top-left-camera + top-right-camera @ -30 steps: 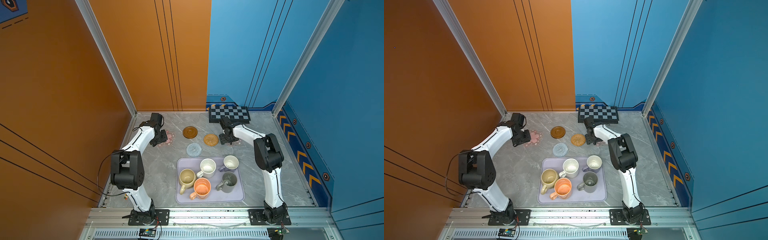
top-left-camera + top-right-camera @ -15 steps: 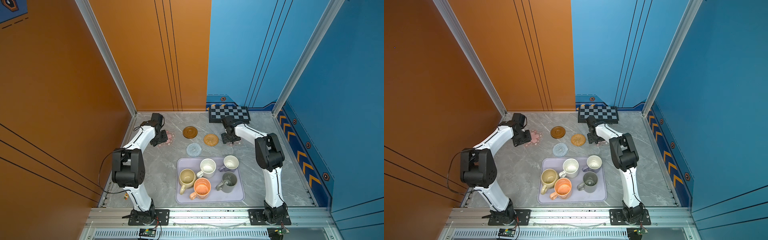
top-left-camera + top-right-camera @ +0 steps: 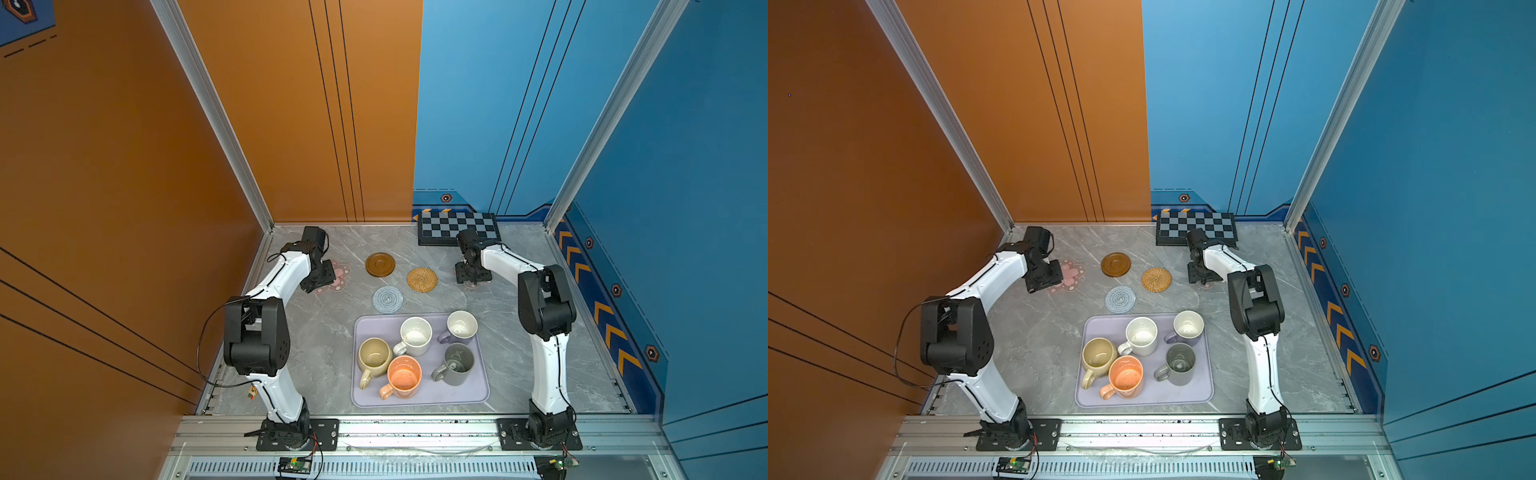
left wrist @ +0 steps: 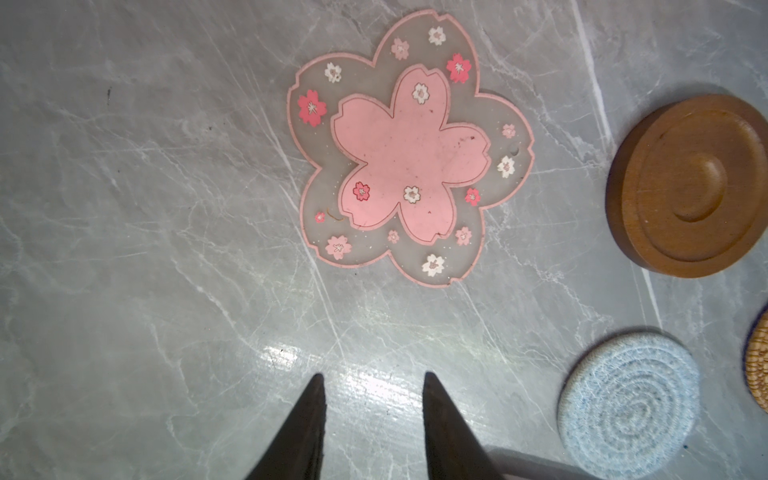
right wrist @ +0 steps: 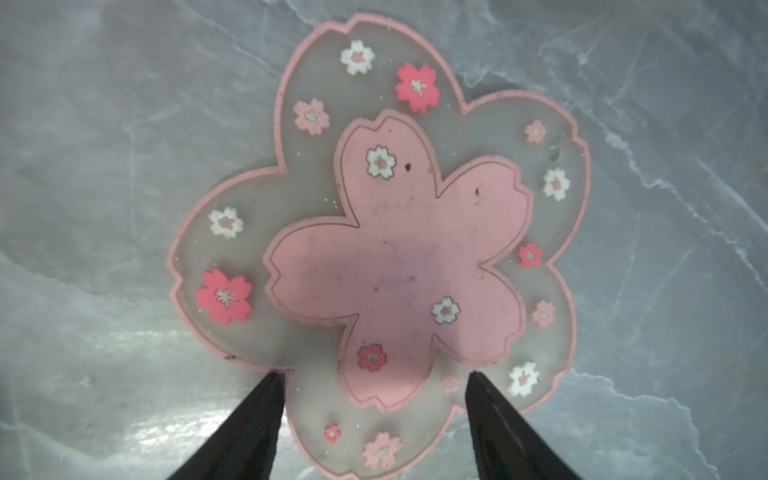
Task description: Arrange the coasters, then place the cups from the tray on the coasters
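Working the coaster-arranging step: 5 cups point(image 3: 415, 337) sitting in the tray point(image 3: 457, 395), wooden disc point(image 3: 380, 264), rattan mat point(image 3: 422, 279) and crocheted round point(image 3: 387, 299) lying apart between the arms. Left gripper point(image 4: 372, 374) part open, empty, hovering just beside left pink coaster point(image 4: 409, 153); right gripper point(image 5: 374, 374) wider, tips straddling 1 petal of right pink coaster point(image 5: 395, 266), no clamp visible. Next, likely: pinch that thin petal edge with tips kept low, then shift it into line with the other 4.
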Robot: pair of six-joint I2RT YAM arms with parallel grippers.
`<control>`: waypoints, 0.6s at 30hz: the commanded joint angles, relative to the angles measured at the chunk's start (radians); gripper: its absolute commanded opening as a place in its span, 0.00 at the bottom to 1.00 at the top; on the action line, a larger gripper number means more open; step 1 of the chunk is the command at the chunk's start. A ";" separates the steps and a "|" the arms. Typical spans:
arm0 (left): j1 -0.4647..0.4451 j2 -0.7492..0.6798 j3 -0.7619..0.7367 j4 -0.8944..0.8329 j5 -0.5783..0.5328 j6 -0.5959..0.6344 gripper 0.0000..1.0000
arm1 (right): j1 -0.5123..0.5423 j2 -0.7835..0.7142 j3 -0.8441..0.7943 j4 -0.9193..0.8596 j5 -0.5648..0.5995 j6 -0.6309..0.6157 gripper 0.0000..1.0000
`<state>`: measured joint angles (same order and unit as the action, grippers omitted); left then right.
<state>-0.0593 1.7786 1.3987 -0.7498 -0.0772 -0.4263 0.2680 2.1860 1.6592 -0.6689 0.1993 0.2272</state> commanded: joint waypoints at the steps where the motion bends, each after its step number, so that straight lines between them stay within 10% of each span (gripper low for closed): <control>1: 0.001 -0.008 0.013 -0.003 0.008 0.008 0.40 | -0.018 0.011 -0.045 -0.043 -0.006 0.027 0.69; 18: -0.001 -0.039 -0.013 -0.003 0.019 -0.005 0.40 | -0.069 -0.106 -0.093 -0.044 -0.094 -0.051 0.90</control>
<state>-0.0593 1.7775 1.3983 -0.7494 -0.0738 -0.4267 0.2173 2.1174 1.5715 -0.6731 0.1471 0.2096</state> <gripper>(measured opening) 0.397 0.882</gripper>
